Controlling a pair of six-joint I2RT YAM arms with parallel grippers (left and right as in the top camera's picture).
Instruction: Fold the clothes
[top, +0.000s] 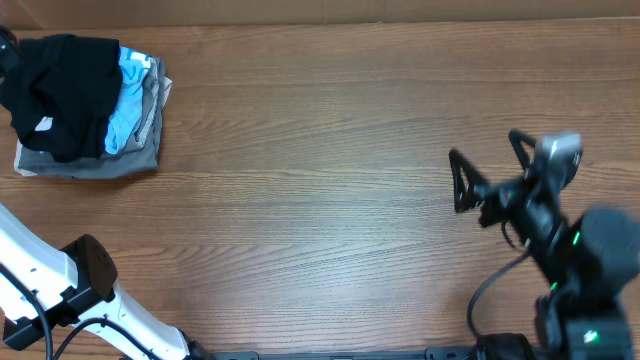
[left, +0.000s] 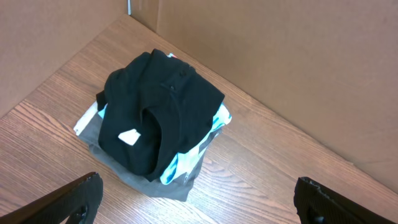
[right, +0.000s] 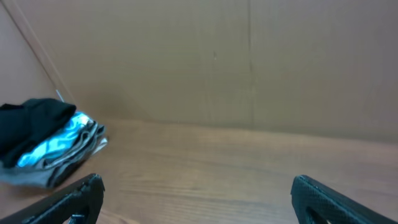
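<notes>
The clothes (top: 60, 95) are a crumpled black garment with a small white label, lying on top of a pile at the table's far left corner. In the left wrist view the clothes (left: 155, 106) sit just ahead of my left gripper (left: 199, 182), which is open and holds nothing. Its fingertips hang short of the pile. My right gripper (top: 490, 165) hovers open over bare wood at the right, far from the pile. In the right wrist view the right gripper (right: 198, 182) is empty, with the clothes (right: 31, 124) far off to the left.
Under the black garment lie a light blue printed T-shirt (top: 125, 110) and a folded grey-tan garment (top: 95, 160). Cardboard walls (left: 280, 56) stand close behind and beside the pile. The left arm's white link (top: 40, 265) crosses the near left corner. The wooden table (top: 320, 200) spans the middle.
</notes>
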